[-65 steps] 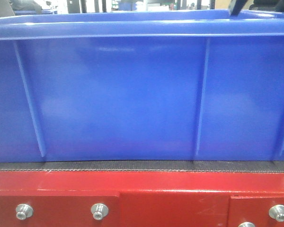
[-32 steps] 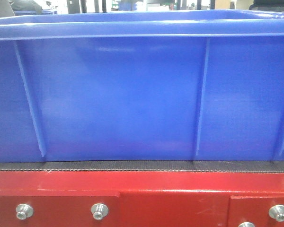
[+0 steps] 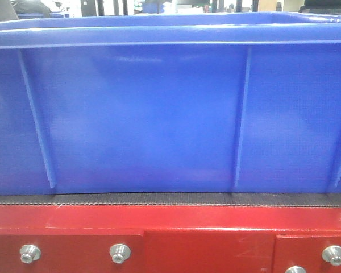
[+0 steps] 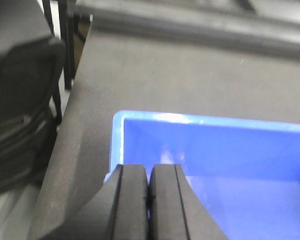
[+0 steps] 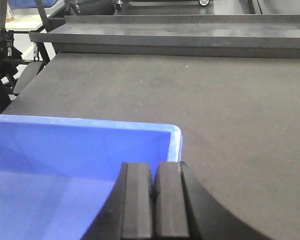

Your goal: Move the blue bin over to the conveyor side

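Fingers of the left gripper [image 4: 149,200] and the right gripper [image 5: 152,200] are pressed together, empty, each above a far corner of the blue bin [image 3: 159,114]. It sits on the conveyor [image 3: 170,199] at the near edge. Any careless push toward that edge could tip it off the belt.

- The blue bin [image 3: 159,114] runs past both side edges of the front view, so its ends are cut off and its inside is hidden.
- The conveyor [image 3: 170,199] shows there only as a thin belt strip; the bin covers the rest.
- One bolt [image 3: 296,270] is cut by the bottom edge.
- The left gripper [image 4: 149,200] and right gripper [image 5: 152,200] are cropped at the bottom edge, arms unseen.
- The left wrist view is blurred; the dark shape [image 4: 20,100] beside the belt cannot be identified.
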